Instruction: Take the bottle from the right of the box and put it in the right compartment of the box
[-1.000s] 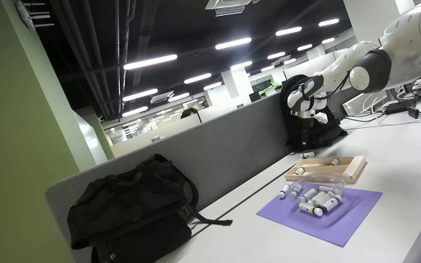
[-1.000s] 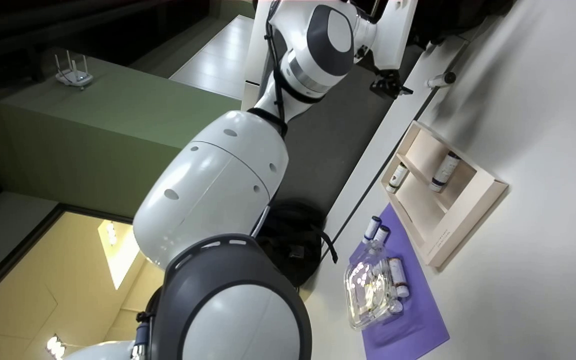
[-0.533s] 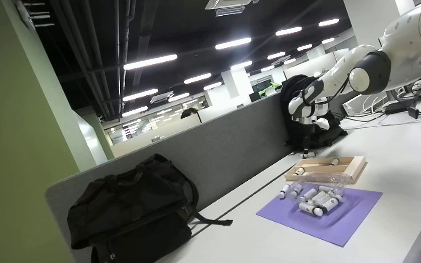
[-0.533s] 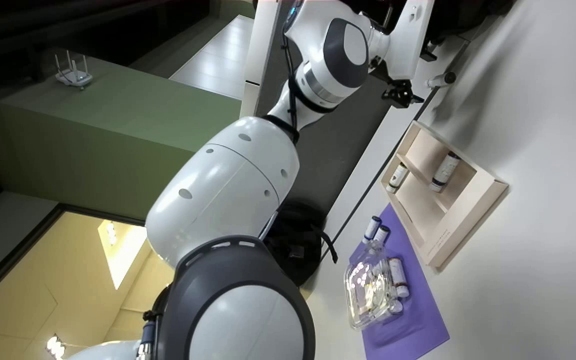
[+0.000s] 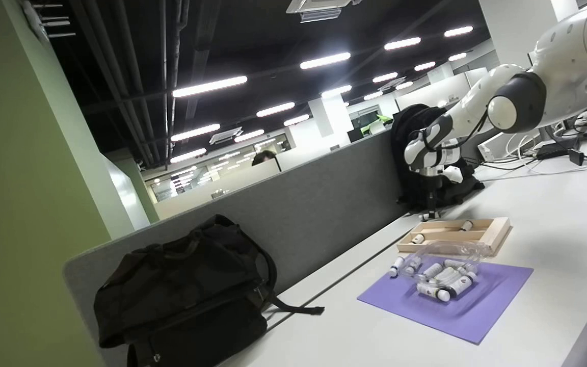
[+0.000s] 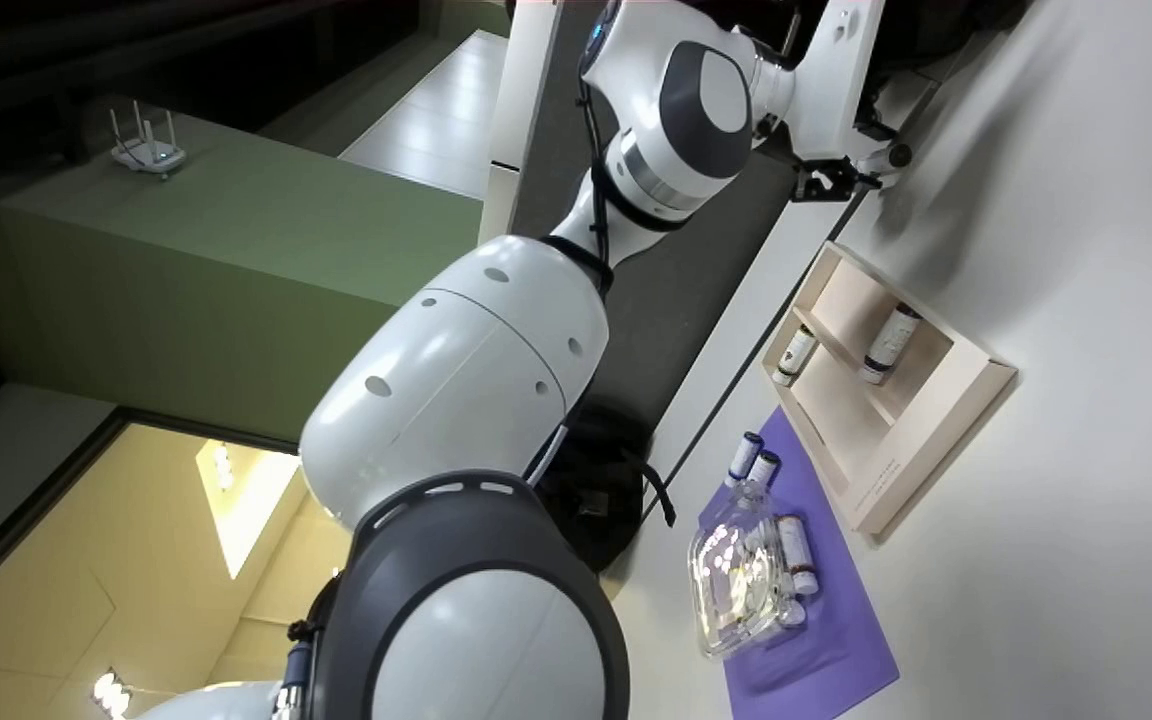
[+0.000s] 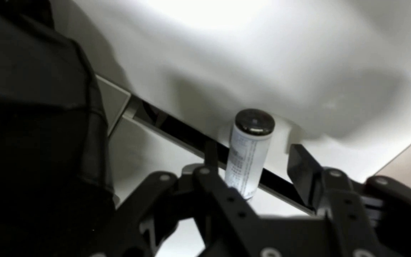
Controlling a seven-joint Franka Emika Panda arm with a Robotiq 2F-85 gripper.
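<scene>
A white bottle [image 7: 247, 160] with a dark cap lies on the table beyond the end of the box, across a dark gap in the tabletop. Around it stands my gripper [image 7: 252, 153], lowered to table height, its jaws partly apart. Space shows between the bottle and the right-hand finger [image 7: 300, 171]; the left-hand one is nearer to it. In both exterior views the fingers partly cover this bottle [image 6: 881, 160]. The shallow light-wood box [image 6: 926, 440] has a divider. One bottle [image 6: 891, 343] lies in its wider compartment, another [image 6: 794, 355] in the narrower one.
A purple mat [image 5: 497, 306] beside the box carries a clear plastic container [image 5: 446, 250] and several bottles. A black bag [image 7: 37, 125] stands close by the gripper, against the grey partition [image 5: 334, 188]. Another black backpack [image 5: 186, 290] lies farther along the table.
The gripper has come down over the bottle, shifting a little toward the table. Its fingers have drawn closer together. The bottle and the box have stayed in place.
</scene>
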